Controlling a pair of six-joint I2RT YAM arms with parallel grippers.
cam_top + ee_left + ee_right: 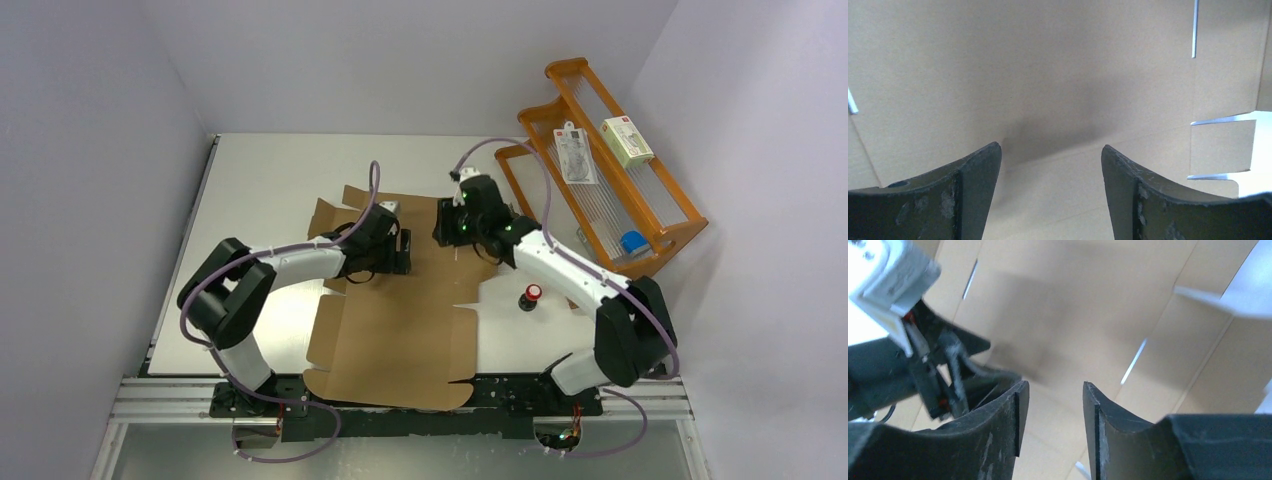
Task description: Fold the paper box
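The left gripper (1050, 150) has its two dark fingers spread wide with nothing between them; only bare brown cardboard shows through the gap, close below. The right gripper (1053, 385) has its fingers parted more narrowly, also pinching nothing, and part of the left gripper's body fills the left of its wrist view. Both hang over the far middle of the paper box (395, 330), which lies as a flat, unfolded die-cut sheet on the table (260, 180), its near edge reaching the arm bases. The main risk, as it looks from here, is that the two grippers, very close together over the same panel, knock into each other when either moves. Another is that fingers pressing on the flat sheet slide it across the table instead of raising a flap, since nothing pins it; a push away from a score line could crease a panel in the wrong place. A small red-topped object (531, 297) stands just beside the sheet's right edge and could be tipped if the sheet shifts. The left arm reaches in from the left, elbow bent outward, forearm low across the sheet; the right arm stretches diagonally from its base past the red-topped object, wrist angled down toward the centre.
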